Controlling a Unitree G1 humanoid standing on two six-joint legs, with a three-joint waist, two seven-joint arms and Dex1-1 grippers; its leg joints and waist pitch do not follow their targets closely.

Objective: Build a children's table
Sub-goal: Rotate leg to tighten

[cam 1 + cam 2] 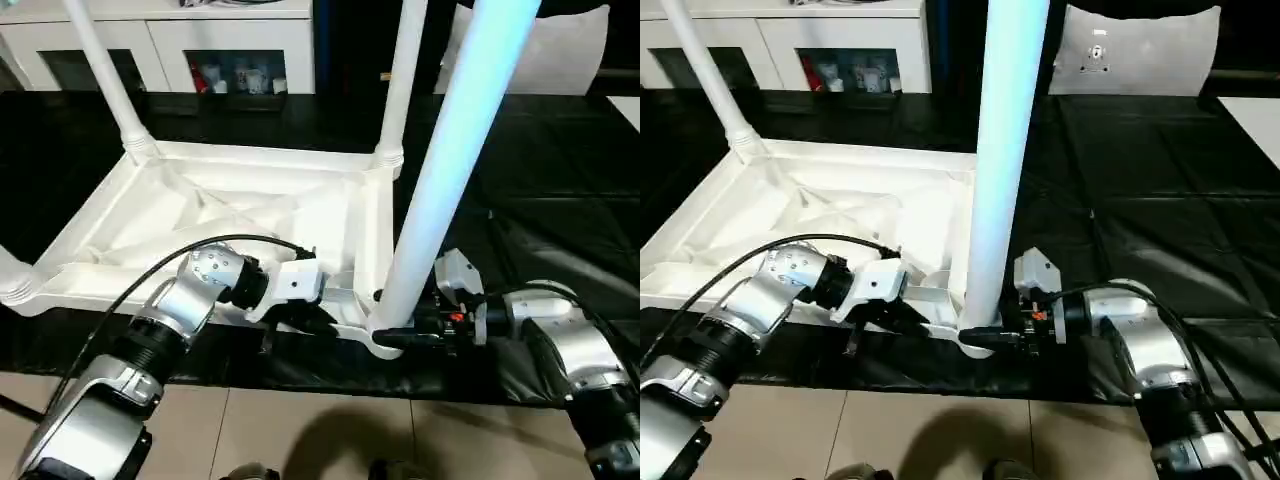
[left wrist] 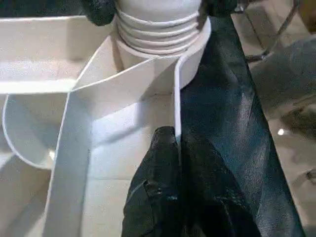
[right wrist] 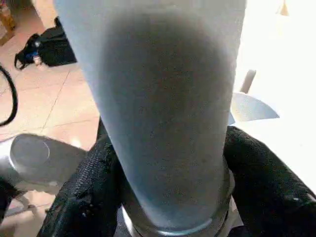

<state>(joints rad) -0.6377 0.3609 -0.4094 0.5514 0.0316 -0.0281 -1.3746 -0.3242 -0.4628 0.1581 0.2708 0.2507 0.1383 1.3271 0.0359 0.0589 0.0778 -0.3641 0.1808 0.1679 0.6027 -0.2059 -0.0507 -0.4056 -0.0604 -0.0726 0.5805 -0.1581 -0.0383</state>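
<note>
Right fingers (image 3: 98, 197) clasp leg (image 1: 450, 170) (upright, socketed).

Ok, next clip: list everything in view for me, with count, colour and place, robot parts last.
Tabletop: one, white, upside down on the black sheet, ribs up.
Legs: four, white, upright in the corner sockets; nearest leg at the near right corner.
Sheet: one, black, under the tabletop.
Cabinet: one, white, at the back.
Left gripper: one, black fingers shut on the tabletop's near rim.
Right gripper: one, black fingers on both sides of the nearest leg's base.
</note>
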